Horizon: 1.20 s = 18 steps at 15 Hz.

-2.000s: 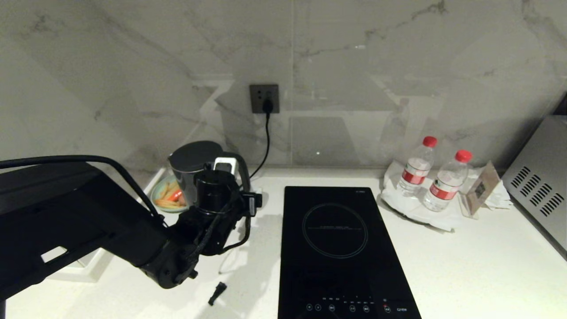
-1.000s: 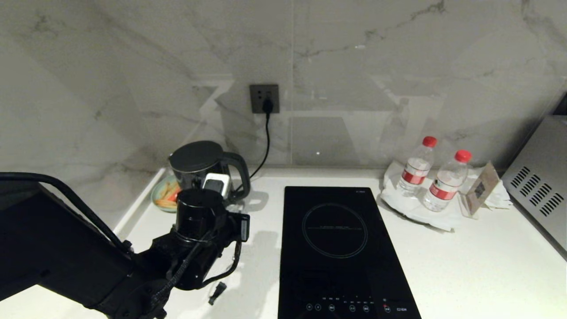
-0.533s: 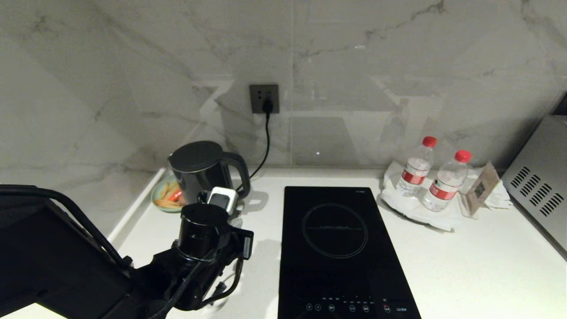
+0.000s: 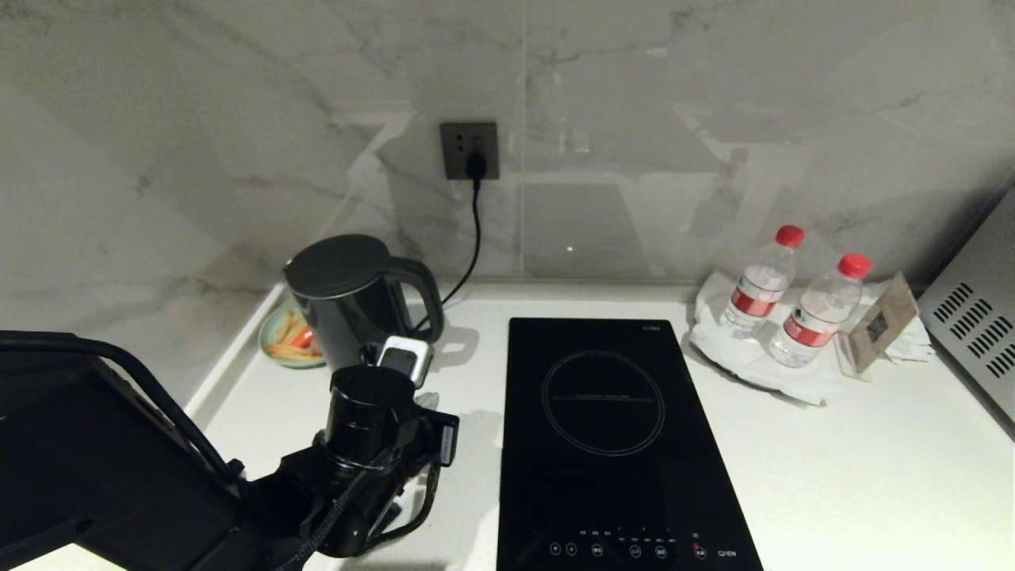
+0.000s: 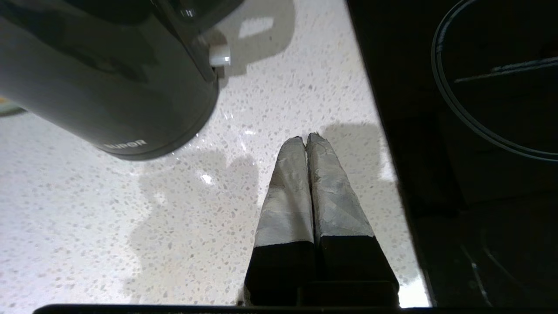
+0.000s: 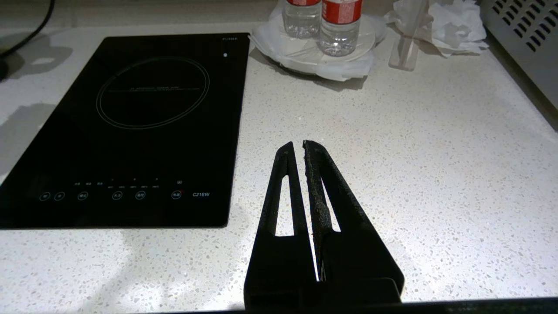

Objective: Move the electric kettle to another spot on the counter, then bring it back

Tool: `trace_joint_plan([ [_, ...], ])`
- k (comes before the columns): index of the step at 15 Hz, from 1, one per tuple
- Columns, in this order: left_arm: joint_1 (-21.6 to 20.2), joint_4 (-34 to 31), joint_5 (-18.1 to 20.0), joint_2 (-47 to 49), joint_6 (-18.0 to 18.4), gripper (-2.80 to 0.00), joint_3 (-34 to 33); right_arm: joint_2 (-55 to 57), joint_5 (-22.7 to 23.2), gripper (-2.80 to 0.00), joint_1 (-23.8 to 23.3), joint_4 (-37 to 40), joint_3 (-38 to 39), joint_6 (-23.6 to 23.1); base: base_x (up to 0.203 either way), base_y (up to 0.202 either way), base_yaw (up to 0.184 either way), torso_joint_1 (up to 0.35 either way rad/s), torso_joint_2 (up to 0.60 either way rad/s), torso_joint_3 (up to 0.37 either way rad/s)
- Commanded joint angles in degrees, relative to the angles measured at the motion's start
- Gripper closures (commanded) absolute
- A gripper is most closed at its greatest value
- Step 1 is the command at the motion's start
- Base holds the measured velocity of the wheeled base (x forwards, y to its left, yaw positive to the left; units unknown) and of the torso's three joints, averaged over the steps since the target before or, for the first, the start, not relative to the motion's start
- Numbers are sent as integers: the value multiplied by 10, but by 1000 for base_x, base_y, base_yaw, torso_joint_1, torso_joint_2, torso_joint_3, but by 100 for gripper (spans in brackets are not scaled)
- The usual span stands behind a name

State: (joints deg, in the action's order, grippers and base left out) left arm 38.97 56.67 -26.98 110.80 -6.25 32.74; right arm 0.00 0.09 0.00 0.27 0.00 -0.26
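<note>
Reaching with the left gripper point(image 5: 305, 138) closed and empty (kettle point(image 4: 342, 297) beside it) risks pushing it off the worktop point(image 4: 833, 468).

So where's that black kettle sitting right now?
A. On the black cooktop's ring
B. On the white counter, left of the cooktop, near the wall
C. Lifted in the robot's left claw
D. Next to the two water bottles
B: the electric kettle stands on the counter left of the cooktop, and the left gripper is shut on nothing beside it.
</note>
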Motion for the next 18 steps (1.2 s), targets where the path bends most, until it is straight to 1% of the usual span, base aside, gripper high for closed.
trace_joint_plan([
  [1, 1, 4, -2, 8, -1, 0, 5, 1, 0, 0, 0, 0, 0, 0, 0, 0, 0, 7, -2, -193],
  [3, 1, 4, -2, 8, 1, 0, 11, 0, 0, 0, 0, 0, 0, 0, 0, 0, 0, 2, 2, -173],
  [6, 1, 5, -4, 15, 4, 0, 24, 1, 0, 0, 0, 0, 0, 0, 0, 0, 0, 1, 2, -52],
  [10, 19, 4, -4, 43, 8, 0, 57, 0, 1, 0, 0, 0, 0, 0, 0, 0, 0, 0, 0, 0],
  [13, 20, 4, -9, 88, 10, 0, 96, 0, 0, 0, 0, 0, 0, 0, 0, 0, 0, 0, 0, 0],
  [14, 20, 5, -10, 98, 9, -280, 108, 0, 0, 0, 0, 0, 0, 0, 0, 0, 0, 0, 0, 0],
  [16, 23, 5, -12, 115, 9, -280, 126, 0, 0, 0, 0, 0, 0, 0, 0, 0, 0, 0, 0, 0],
  [17, 24, 5, -25, 130, 9, -280, 142, 0, 0, 0, 0, 0, 0, 0, 0, 0, 0, 0, 0, 0],
  [18, 24, 4, -46, 147, 10, -280, 160, 1, 0, 0, 0, 0, 0, 0, 0, 0, 0, 0, 0, 0],
])
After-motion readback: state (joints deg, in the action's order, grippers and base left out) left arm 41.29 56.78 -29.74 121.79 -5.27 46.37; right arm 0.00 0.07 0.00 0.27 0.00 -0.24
